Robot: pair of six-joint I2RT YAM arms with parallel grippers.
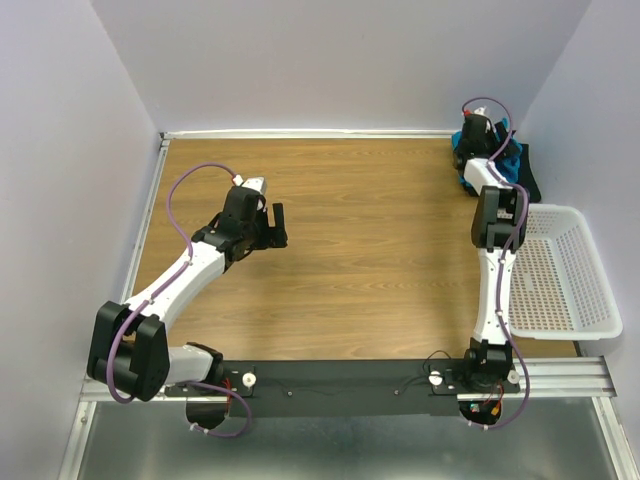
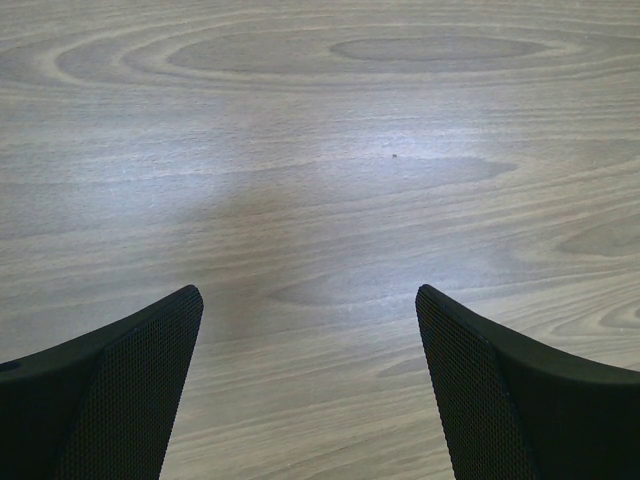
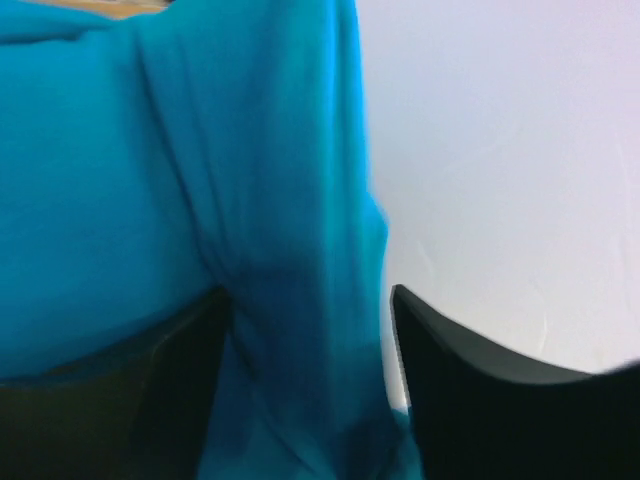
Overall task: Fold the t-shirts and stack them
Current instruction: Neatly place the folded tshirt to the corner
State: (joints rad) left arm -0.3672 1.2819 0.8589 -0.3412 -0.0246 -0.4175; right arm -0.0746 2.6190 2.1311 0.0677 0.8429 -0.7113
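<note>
One teal t-shirt [image 3: 120, 180]; creases roughly upright

No writing, label, brand mark or number can be read in any of the three views. The teal t-shirt [image 3: 150, 180] at the far right, the white basket [image 1: 555, 280] and the wooden table [image 1: 360, 250] show only plain surfaces.

Left arm [image 1: 170, 285], right arm [image 1: 493, 285]: white links, black joints, purple cables; left hand [image 2: 307, 294] black.
</note>
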